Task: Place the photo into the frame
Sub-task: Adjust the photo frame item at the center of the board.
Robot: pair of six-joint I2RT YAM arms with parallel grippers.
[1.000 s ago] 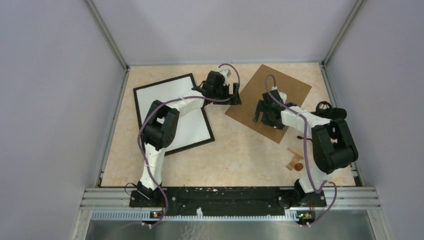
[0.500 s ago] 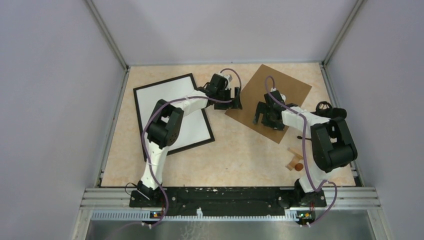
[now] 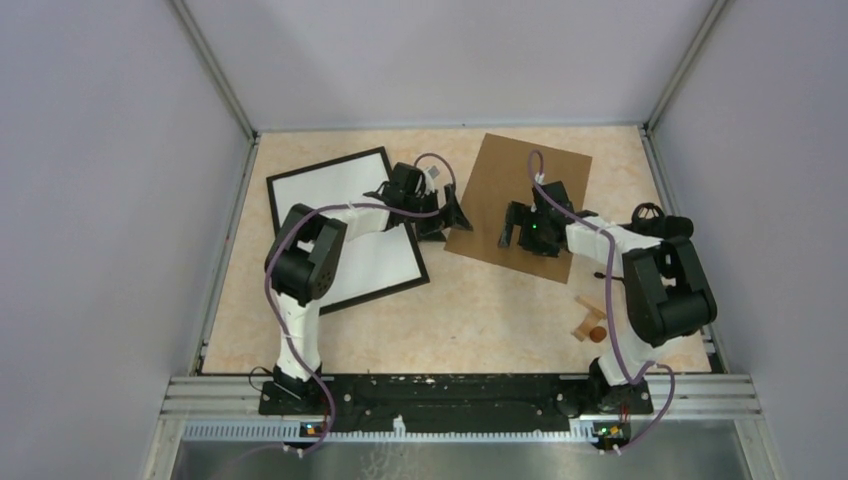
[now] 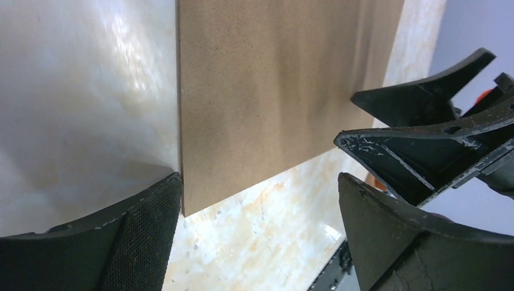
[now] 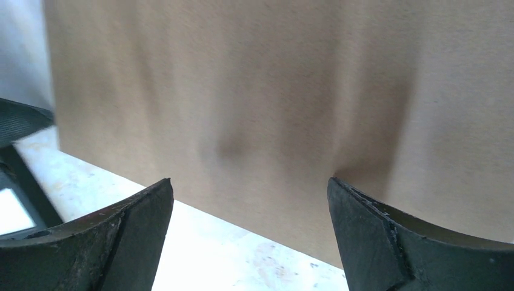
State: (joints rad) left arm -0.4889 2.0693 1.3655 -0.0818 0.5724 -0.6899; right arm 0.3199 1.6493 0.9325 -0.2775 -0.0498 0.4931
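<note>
Since the board (image 3: 520,180) lies dead flat on the table (image 3: 480,310), this one's all about getting at an edge. I take the board for the photo lying face down, but no print side shows, so that's a guess.

Both my grippers are spread wide and holding nothing. My left gripper (image 3: 443,220) has the board's corner right beside one pad (image 4: 145,236), and the other finger is out over bare table. I can't tell if that pad is actually touching the edge. My right gripper (image 3: 525,240) is over the board by its near edge, both fingertips over brown.

The frame (image 3: 325,164) sits behind my left gripper, back along that arm. It's well apart from my right fingers and clear of the board.

As for how it'll handle, the board looks thin, stiff and light, with a matte face the pads should bite on fine. The trouble is there's no gap under it. I'd pin it with the right fingers and nudge the corner up with the left. Then I'd pinch the edge close to that corner, one pad above and one below. A light squeeze should do, because cranking on one corner could crease it. It also sits skewed to the frame, so it'll need squaring up.
</note>
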